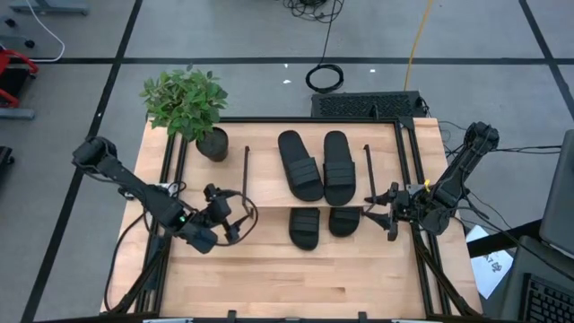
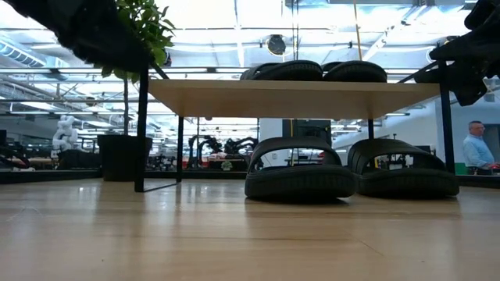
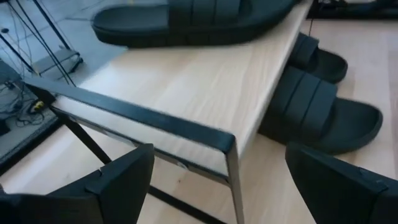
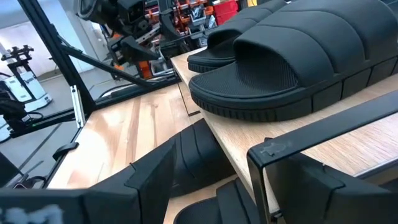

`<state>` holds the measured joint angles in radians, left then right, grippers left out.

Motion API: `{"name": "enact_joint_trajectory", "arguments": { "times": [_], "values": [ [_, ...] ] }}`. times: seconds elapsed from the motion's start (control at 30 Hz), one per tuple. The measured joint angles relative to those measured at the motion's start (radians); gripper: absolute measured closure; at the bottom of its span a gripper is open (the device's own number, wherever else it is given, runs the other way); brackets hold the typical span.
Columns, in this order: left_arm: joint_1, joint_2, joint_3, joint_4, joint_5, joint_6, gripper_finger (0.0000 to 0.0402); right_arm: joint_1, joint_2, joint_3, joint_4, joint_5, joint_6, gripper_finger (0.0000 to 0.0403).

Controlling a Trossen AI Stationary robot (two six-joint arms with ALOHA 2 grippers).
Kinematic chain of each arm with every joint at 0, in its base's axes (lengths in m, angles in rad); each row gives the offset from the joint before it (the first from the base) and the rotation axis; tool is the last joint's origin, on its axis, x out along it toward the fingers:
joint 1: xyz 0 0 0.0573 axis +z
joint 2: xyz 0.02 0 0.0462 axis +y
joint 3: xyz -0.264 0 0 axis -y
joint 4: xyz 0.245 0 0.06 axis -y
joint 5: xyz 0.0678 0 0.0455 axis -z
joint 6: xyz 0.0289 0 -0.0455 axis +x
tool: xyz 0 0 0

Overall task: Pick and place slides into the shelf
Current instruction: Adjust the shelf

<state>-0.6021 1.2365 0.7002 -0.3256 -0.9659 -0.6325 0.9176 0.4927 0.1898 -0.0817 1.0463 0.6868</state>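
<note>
Black slides, four of them, all at the shelf (image 1: 269, 184). We see two on the light-wood top board: one (image 1: 300, 164) left of centre, the other (image 1: 338, 167) just beside it on its right, side by side, nearly touching. In the low view they show as two dark humps (image 2: 285, 70) (image 2: 355, 71) above the board (image 2: 297, 97).

Two more sit under the board on the table (image 1: 296, 278), front ends sticking out past the board's near edge: one (image 1: 305, 227) out further, the other (image 1: 344, 221) beside it, showing less. Low view has both (image 2: 301, 168) (image 2: 402, 168) flat on the tabletop between the black side frames, close together; we can't tell if they touch.

Left gripper (image 1: 235, 218) sits at the shelf's left end, just off the near corner, fingers spread wide, nothing between them. Its wrist view shows both fingers (image 3: 121, 177) apart, with the shelf's black corner frame (image 3: 227, 143) in the gap ahead.

Right gripper (image 1: 381, 208) is at the shelf's right end, near the right-hand lower slide, fingers apart, holding nothing. Its wrist view looks along the top board past the upper slide (image 4: 286, 59).

Potted plant (image 1: 188, 106) stands at the table's far-left corner, clear of the shelf.
</note>
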Motion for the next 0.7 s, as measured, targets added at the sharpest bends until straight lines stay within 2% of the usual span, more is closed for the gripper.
{"name": "enact_joint_trajectory", "arguments": {
  "times": [0.17,0.37,0.43,0.57,0.7],
  "values": [
    [0.0,-0.053,0.0,0.011,-0.007,0.04,0.0034,0.0,0.0,0.0,-0.002,-0.001,0.0,0.0172],
    [-0.001,-0.102,0.001,0.111,-0.014,0.21,0.0034,0.0,0.001,0.0,-0.004,-0.002,0.0,0.0172],
    [0.004,-0.102,0.001,0.163,0.037,0.281,0.0034,0.0,0.001,0.0,-0.004,-0.003,0.0,0.0172],
    [0.035,-0.078,0.001,0.241,0.219,0.368,0.0034,0.0,0.001,-0.001,-0.004,-0.002,0.0,0.0172],
    [0.056,-0.053,0.001,0.237,0.23,0.361,0.0034,0.0,0.001,-0.001,-0.004,-0.002,0.0,0.0172]
  ]
}}
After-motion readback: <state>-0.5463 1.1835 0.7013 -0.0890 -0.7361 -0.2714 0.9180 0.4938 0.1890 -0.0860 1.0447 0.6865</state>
